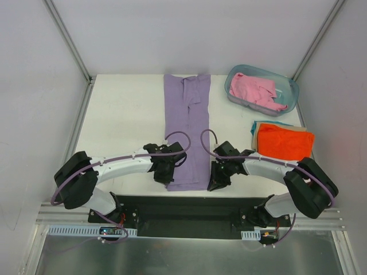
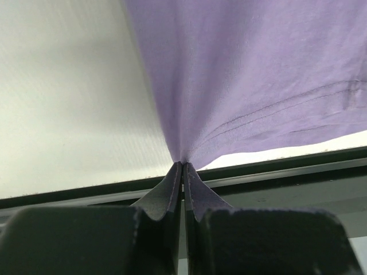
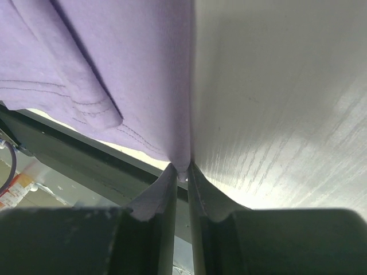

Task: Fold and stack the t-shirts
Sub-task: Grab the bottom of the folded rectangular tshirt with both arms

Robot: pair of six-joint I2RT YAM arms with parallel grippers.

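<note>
L fingers point(image 2: 175, 176) are clenched on the near-left hem corner of the purple shirt point(image 1: 188, 114), which is laid as a long strip mid surface point(image 1: 123, 109). Cloth is judged light, limp, likely to sag. R fingers point(image 3: 174, 176) are pinched on the near-right corner.

A white rectangular table point(image 1: 126, 114) is seen enclosed by plain grey walls point(image 1: 189, 34) at its back and sides. A translucent blue-green plastic tub point(image 1: 288, 86) is set upright on the table's far right corner. A black flat mounting plate point(image 1: 189, 209) and a ribbed aluminium rail point(image 1: 69, 215) are fixed along the table's near edge.
</note>
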